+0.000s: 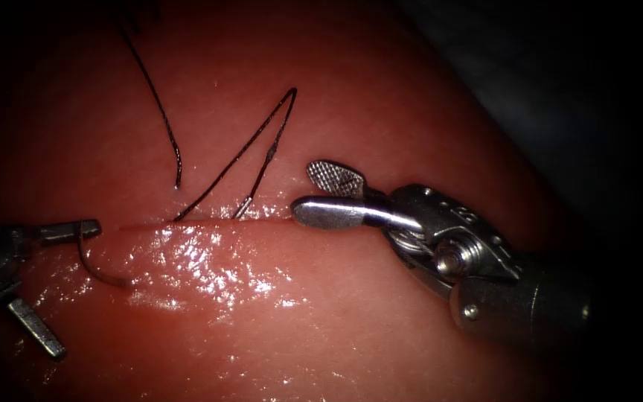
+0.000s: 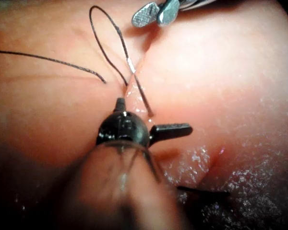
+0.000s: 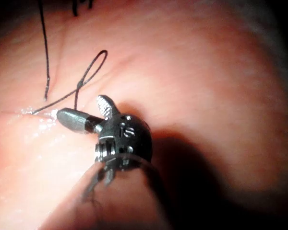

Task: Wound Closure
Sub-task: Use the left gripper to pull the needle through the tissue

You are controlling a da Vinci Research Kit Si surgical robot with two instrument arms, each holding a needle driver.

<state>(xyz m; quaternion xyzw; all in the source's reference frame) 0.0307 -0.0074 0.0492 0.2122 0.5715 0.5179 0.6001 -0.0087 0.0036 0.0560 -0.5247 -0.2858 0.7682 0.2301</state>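
Seemingly, left pincer (image 1: 53,290) gapes beside needle (image 1: 102,272); right pincer (image 1: 321,195) wide, empty.

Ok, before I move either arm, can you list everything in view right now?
tissue: one, pink-red and wet, under everything.
cut: one, thin line, runs across the endoscope view between the tools.
needle: one, silver and curved, on the tissue beside the cut's left end. Neither tool holds it. I can't tell if its far end is in the tissue.
thread: one dark loop, rises from the cut and comes back to it.
loose strand: one, dark, lies on the tissue left of the loop, end free.
left tool: one, metal, at the cut's left end, jaws wide open, holds nothing.
right tool: one, metal, at the cut's right end, jaws open, holds nothing.
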